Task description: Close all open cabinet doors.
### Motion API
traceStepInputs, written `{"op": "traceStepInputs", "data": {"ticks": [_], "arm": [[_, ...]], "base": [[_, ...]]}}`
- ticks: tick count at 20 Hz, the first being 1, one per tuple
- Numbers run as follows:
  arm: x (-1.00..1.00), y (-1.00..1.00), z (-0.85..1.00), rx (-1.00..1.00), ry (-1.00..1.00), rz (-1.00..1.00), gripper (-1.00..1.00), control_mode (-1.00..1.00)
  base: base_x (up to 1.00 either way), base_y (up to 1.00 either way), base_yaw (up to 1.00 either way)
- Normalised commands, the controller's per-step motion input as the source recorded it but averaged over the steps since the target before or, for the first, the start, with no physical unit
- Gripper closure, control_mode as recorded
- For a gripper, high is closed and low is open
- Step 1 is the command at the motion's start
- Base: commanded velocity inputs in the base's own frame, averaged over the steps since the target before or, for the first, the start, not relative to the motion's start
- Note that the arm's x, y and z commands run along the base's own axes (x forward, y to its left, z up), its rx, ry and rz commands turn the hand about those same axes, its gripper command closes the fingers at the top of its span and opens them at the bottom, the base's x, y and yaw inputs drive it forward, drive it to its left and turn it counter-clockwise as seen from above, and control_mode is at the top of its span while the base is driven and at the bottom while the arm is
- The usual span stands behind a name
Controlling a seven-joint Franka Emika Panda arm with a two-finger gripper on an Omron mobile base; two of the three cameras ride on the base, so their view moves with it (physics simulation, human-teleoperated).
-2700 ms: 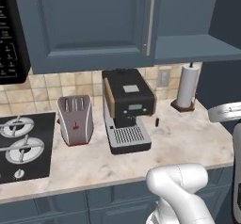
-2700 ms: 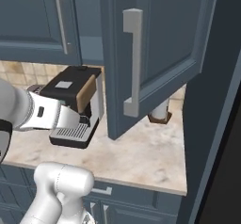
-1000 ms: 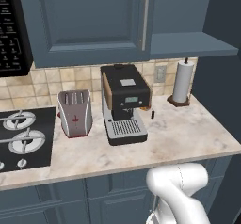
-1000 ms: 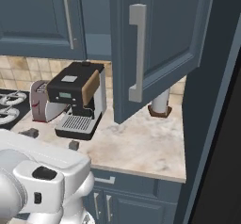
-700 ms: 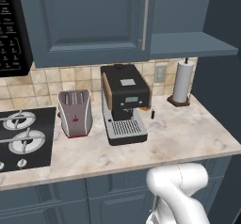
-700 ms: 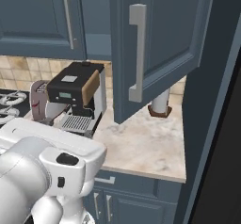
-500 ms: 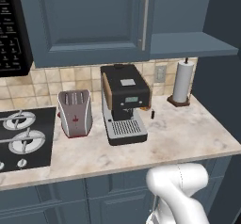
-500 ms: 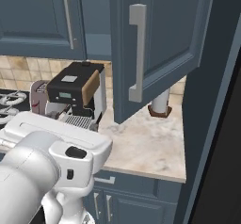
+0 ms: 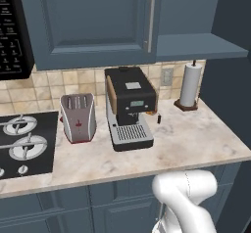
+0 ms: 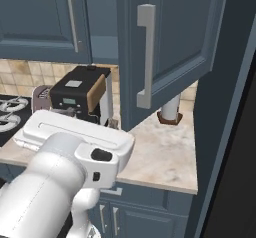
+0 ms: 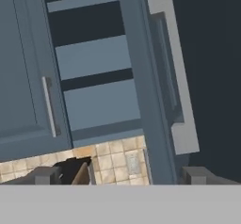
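The gripper (image 11: 120,175) shows as two small grey fingertips at the bottom of the hand view, set wide apart with nothing between them, so it is open and holds nothing. Just ahead of it stands the open cabinet door (image 11: 146,77), seen nearly edge-on, its long axis running upright and its pale bar handle (image 11: 172,68) running the same way down its outer face. Behind the door the hand view shows the bare shelves (image 11: 96,58) of the cabinet, and to their left a closed door (image 11: 21,68) with a slim silver handle. In the right base view the open door (image 10: 170,47) swings out toward the camera over the right end of the counter, its handle facing the viewer, with the robot's white arm low in front. The marbled beige countertop (image 9: 196,139) carries an espresso machine (image 9: 130,107), a steel toaster (image 9: 77,117) and a paper towel roll (image 9: 189,85) against a tan tiled backsplash, beside a black gas hob (image 9: 22,141). The left base view alone shows a black microwave (image 9: 12,31) at upper left.
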Motion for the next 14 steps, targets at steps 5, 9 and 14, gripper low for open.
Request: {"op": "traceStepInputs", "data": {"ticks": [5, 9, 14], "arm": [[0.34, -0.17, -0.22, 0.00, -0.04, 0.00, -1.00, -1.00], [0.32, -0.19, -0.27, 0.00, -0.03, 0.00, -1.00, -1.00], [0.32, -0.29, -0.32, 0.00, 0.00, 0.00, -1.00, -1.00]], "base": [[0.00, 0.00, 0.00], [0.00, 0.00, 0.00], [0.00, 0.00, 0.00]]}}
